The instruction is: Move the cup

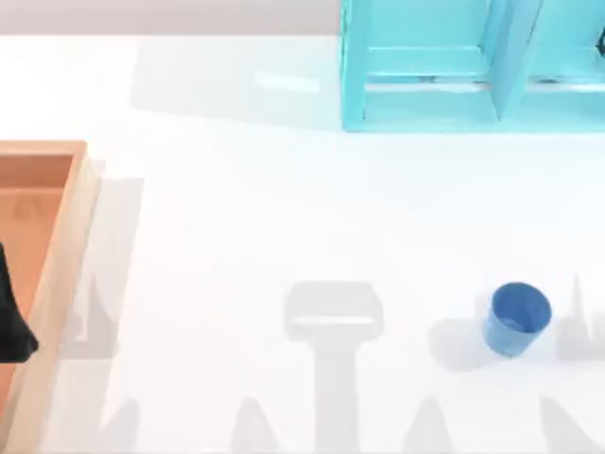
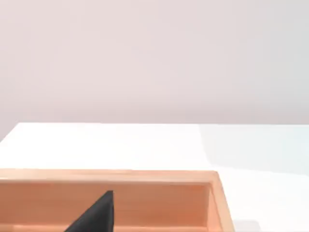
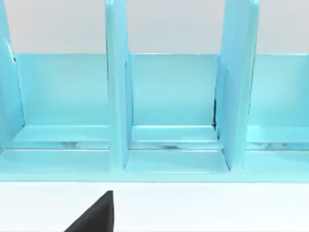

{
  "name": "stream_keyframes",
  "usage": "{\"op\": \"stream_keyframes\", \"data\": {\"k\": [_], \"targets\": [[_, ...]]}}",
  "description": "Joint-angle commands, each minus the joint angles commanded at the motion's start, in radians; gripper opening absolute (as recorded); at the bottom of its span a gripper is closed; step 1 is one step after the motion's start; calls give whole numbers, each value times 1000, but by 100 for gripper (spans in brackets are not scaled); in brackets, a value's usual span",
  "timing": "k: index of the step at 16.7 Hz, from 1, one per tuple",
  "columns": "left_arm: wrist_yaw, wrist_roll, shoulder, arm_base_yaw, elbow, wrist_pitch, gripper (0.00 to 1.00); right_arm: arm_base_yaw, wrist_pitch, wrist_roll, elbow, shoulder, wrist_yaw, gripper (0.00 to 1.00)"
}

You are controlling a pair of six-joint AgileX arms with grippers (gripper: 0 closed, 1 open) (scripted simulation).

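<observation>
The cup [image 1: 517, 319] is small, plain blue and round. It stands upright on the white table at the front right, with nothing touching it. A dark part of my left gripper [image 1: 11, 322] shows at the table's left edge, over the wooden tray [image 1: 59, 265] and far from the cup. The left wrist view shows that gripper [image 2: 96, 215] above the tray's wall [image 2: 145, 176]. In the right wrist view, a dark part of my right gripper [image 3: 96, 215] hangs over the table, facing the turquoise shelf unit [image 3: 118, 96].
The turquoise shelf unit [image 1: 435, 66], with upright dividers, stands at the back right. The wooden tray lies along the left side. White table top stretches between the tray, the shelf and the cup.
</observation>
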Motion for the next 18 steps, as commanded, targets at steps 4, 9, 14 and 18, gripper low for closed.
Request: {"op": "stream_keyframes", "data": {"k": [4,9,14,18], "targets": [[0,0,0,0,0,0,100,11,-31,10,32,32,-1,100],[0,0,0,0,0,0,100,75,-251,76,279,298,-3,100],[0,0,0,0,0,0,100,165,-587,168,638,794,-3,100],[0,0,0,0,0,0,100,237,-860,242,918,1188,-3,100]]}}
